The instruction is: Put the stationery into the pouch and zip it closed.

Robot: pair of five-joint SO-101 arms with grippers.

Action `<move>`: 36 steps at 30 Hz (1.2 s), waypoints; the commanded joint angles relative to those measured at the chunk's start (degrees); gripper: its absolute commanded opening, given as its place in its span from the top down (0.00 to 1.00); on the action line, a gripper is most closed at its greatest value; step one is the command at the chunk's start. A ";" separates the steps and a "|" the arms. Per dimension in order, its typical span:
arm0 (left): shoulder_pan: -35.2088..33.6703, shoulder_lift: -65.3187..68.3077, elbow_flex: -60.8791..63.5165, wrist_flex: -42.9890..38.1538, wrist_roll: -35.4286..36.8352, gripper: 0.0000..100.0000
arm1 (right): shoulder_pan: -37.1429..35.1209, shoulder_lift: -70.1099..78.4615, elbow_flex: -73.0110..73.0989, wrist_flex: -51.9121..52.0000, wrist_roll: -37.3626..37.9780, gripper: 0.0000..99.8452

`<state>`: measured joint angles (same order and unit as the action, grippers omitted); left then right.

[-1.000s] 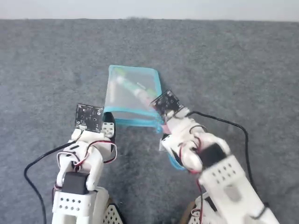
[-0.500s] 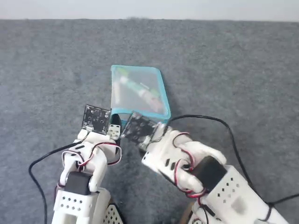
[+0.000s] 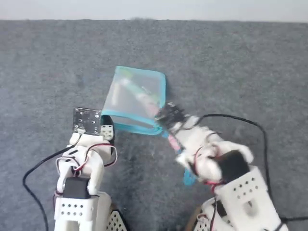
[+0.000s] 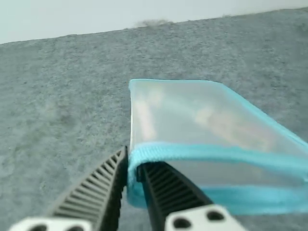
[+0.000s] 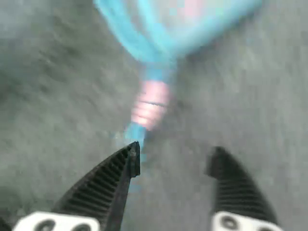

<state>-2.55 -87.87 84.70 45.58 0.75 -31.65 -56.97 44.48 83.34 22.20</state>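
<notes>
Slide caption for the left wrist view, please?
Left gripper pinches the pouch at its blue corner, over grey carpet.

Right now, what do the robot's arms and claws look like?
The left arm and right arm are chunky white plastic with black motor blocks, looped red wires and a trailing black cable each. A small dark circuit board sits near each wrist. The left claw and right claw each have two black, ridged, pointed fingers on white bases.
</notes>
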 commanded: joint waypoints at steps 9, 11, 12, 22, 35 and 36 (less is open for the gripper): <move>-6.07 0.44 -4.88 -2.11 2.29 0.99 | -0.57 1.10 -0.88 0.84 -0.62 0.54; -5.98 0.44 -4.88 -2.11 2.29 0.99 | -4.97 3.30 0.35 -3.47 -2.81 0.54; -5.98 0.44 -4.79 -2.11 2.29 0.99 | -6.37 5.05 0.79 -6.20 -3.60 0.54; -5.89 0.44 -4.79 -1.49 2.29 0.99 | -3.74 28.00 -0.97 -25.80 -5.98 0.54; -5.80 0.44 -4.79 -1.32 2.29 0.99 | 0.40 36.35 -1.58 -33.71 -5.63 0.71; -5.80 0.44 -4.79 -1.32 2.29 0.99 | 1.71 36.35 -1.58 -33.80 -6.07 0.75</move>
<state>-7.91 -87.87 84.18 45.58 1.45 -34.11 -20.31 45.71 51.34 16.84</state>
